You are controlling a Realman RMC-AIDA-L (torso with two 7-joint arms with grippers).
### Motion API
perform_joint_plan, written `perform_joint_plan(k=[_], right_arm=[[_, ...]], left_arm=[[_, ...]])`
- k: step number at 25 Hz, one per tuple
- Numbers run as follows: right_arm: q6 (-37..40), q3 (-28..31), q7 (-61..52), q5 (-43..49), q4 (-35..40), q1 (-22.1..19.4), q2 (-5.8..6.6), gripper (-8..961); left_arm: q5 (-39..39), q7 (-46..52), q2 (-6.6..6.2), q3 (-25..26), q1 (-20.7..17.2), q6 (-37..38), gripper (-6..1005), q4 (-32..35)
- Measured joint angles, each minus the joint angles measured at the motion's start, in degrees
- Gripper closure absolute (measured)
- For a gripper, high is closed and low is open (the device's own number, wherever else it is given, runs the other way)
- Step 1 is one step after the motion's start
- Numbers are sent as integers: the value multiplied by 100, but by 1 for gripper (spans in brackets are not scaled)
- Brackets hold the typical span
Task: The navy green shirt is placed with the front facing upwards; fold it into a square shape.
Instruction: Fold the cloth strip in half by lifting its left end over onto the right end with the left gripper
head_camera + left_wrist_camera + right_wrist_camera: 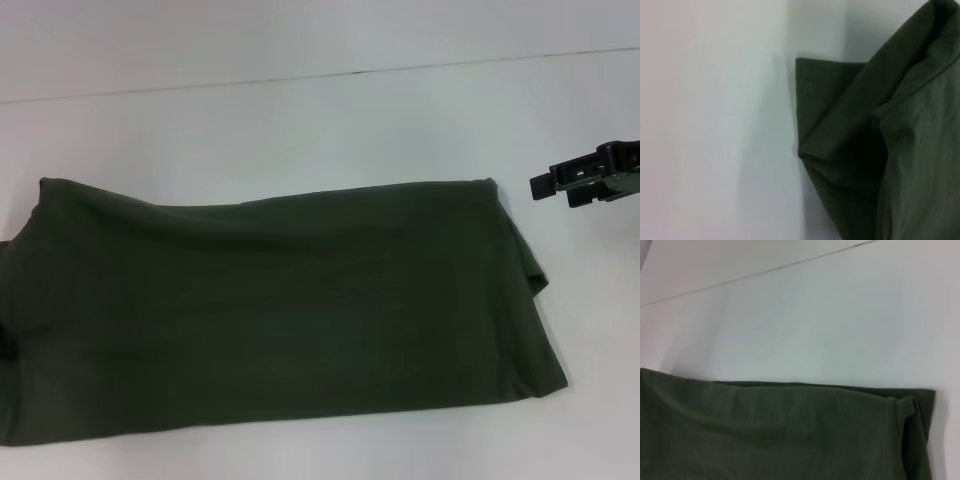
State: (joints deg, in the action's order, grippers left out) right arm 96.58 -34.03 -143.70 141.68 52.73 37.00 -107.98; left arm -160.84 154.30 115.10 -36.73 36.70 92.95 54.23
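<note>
Navy green shirt lies on the white bench as a long folded band, running from the head view's left edge across to right of centre. Only plain dark olive fabric faces up; no print or neck label visible on the exposed surface. Far edge is a fairly straight fold line; near edge runs roughly parallel to it. At the band's right end, a lower layer sticks out past the top layer, giving a slightly uneven stepped edge. Shallow wrinkles cross the upper left part.

Right gripper hovers above bare bench, just beside the shirt's far right corner and apart from the fabric. Its black jaws point toward the shirt, nothing held between them; they are open, but whether wide or narrow, cannot tell.

Right wrist view: the shirt's far fold edge and right corner, with a small tuck of cloth at that corner, bench beyond.

Left gripper is not seen in the head view. Left wrist view: layered shirt fabric close to the camera, one squared corner lying flat on the bench; left jaws not shown, state cannot be told
</note>
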Motion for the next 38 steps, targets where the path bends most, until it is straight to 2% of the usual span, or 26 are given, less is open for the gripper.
perform_joint_plan(k=[9,17,23,33,38], right_arm=[[-5,-26,1,0,0,31,-3,155],[-5,-46,11,0,0,44,-11,156],[-23,-48,94,0,-129,65,-20,156],[-57,-51,158,0,-208,82,-48,155],[-96,-51,191,0,-291,118,-48,155]], left_arm=[[494,-264,-12,254,8,517,968,18],[941,-273,-35,280,82,1109,968,194],[1497,-272,-54,277,268,1471,968,188],[1993,-245,18,223,518,1629,968,129],[2538,-267,140,196,597,1848,968,73]])
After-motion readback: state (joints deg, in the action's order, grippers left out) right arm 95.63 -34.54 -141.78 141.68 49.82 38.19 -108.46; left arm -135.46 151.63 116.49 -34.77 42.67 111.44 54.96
